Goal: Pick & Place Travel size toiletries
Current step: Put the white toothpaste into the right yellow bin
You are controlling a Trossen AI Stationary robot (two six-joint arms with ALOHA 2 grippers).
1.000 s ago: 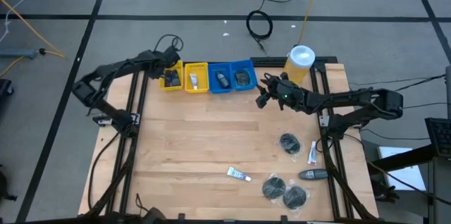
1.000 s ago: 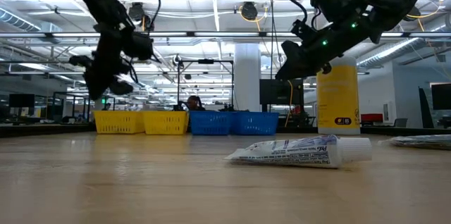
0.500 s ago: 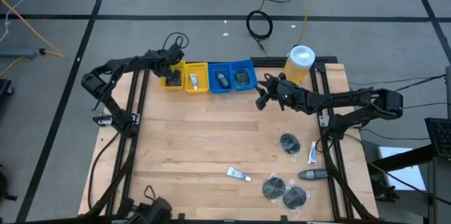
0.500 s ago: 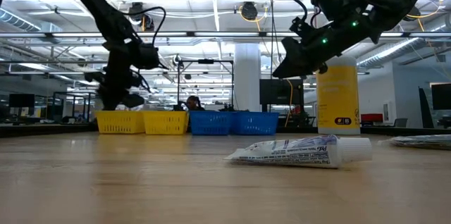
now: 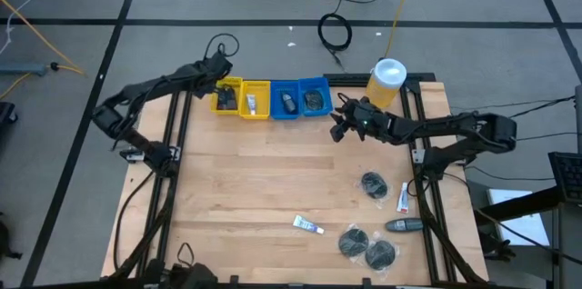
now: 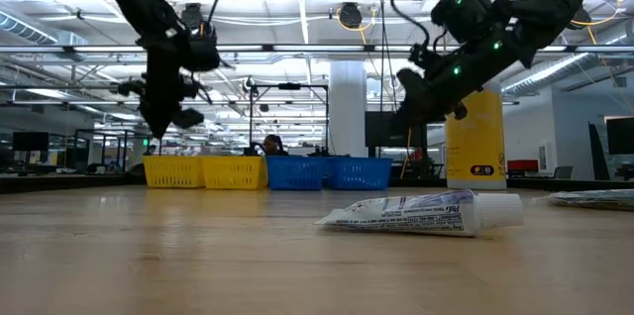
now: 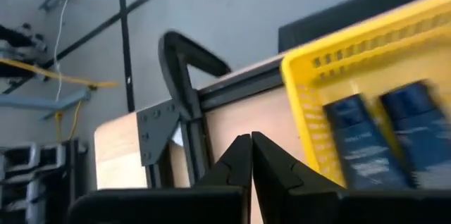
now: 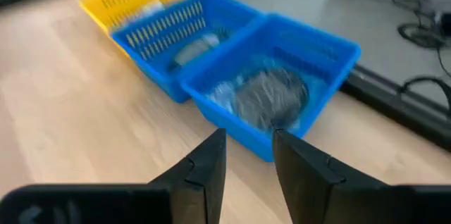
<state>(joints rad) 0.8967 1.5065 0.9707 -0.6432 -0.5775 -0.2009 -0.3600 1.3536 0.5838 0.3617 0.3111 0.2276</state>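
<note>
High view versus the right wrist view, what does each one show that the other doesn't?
Only the high view shows the left pincer shut over the yellow bins' outer end, the yellow canister, and loose toiletries: three round packets, two white tubes, a dark stick. Only the right wrist view shows the slight gap between the right pincer fingers. Both show the blue bins and a dark packet inside.

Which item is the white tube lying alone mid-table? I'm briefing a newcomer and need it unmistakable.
Start at the wooden table and look to its near edge, away from the row of bins. The white tube lies flat there, left of the dark round packets. It is pale and long, they are dark and round.
</note>
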